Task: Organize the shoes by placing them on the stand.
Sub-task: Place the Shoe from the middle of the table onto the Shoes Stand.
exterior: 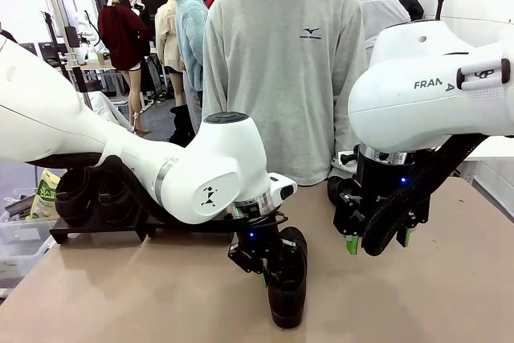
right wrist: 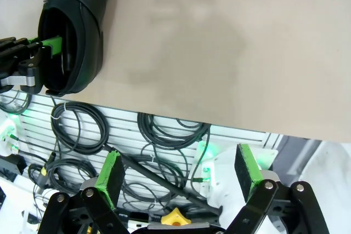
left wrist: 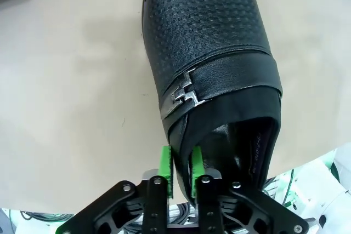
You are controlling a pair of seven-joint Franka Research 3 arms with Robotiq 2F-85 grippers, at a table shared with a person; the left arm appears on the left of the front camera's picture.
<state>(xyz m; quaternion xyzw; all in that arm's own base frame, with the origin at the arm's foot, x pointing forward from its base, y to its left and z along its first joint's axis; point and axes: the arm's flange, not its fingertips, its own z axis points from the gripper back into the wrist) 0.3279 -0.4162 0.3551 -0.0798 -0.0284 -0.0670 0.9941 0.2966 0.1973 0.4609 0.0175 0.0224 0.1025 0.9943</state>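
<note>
Pinches the side rim of a black shoe [left wrist: 208, 42] with the left gripper [left wrist: 181, 171], nearly shut, one green pad inside and one outside. Shows that shoe at the near middle of the table [exterior: 450, 295], toe toward the far edge. Holds the right gripper [right wrist: 181, 176] wide open on the right, with nothing in it. Has more shoes [exterior: 80, 194] on the stand [exterior: 96, 233], far left.
</note>
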